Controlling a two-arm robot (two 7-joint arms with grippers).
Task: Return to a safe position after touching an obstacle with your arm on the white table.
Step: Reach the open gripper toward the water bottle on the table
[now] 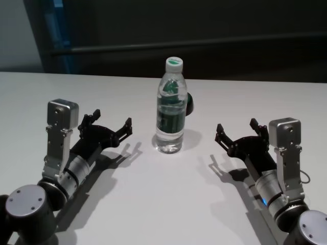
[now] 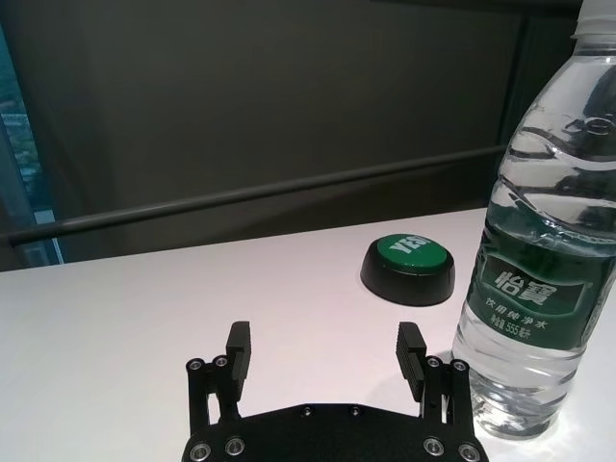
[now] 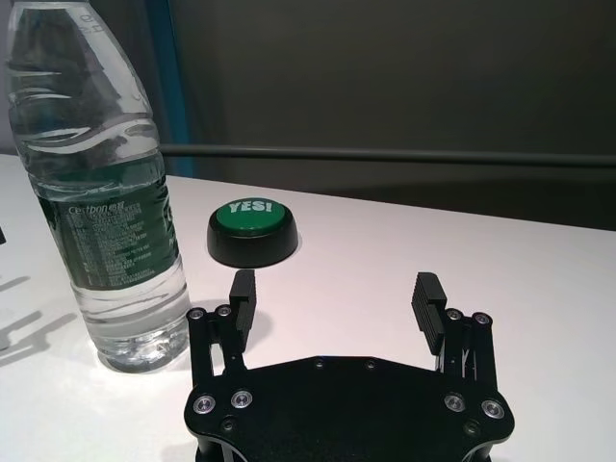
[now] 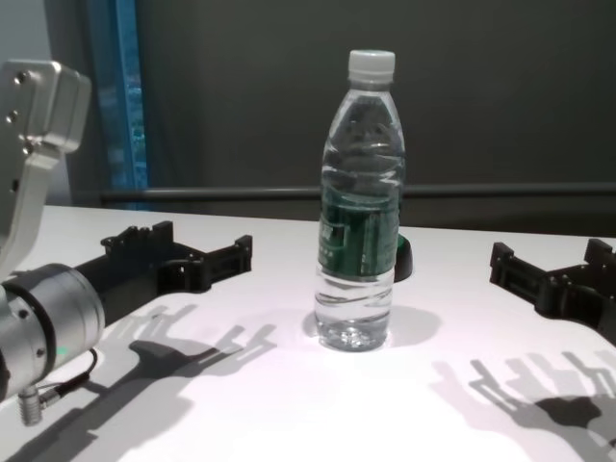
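Observation:
The obstacle, a clear water bottle [image 1: 170,109] with a white cap and a dark green label, stands upright in the middle of the white table [image 1: 163,204]. My left gripper [image 1: 113,118] hovers low over the table to the bottle's left, open and holding nothing, a short gap from it. On the bottle's other side my right gripper [image 1: 236,126] is also open and holding nothing, farther off. In the left wrist view the bottle [image 2: 539,279] stands just beside the open left gripper [image 2: 323,337]. The right wrist view has the bottle [image 3: 106,192] off to the side of the right gripper [image 3: 335,284].
A low black button [image 1: 189,104] with a green top marked YES sits on the table just behind the bottle. A dark wall with a horizontal rail [image 4: 500,191] runs beyond the table's far edge. Bare tabletop lies between my two forearms.

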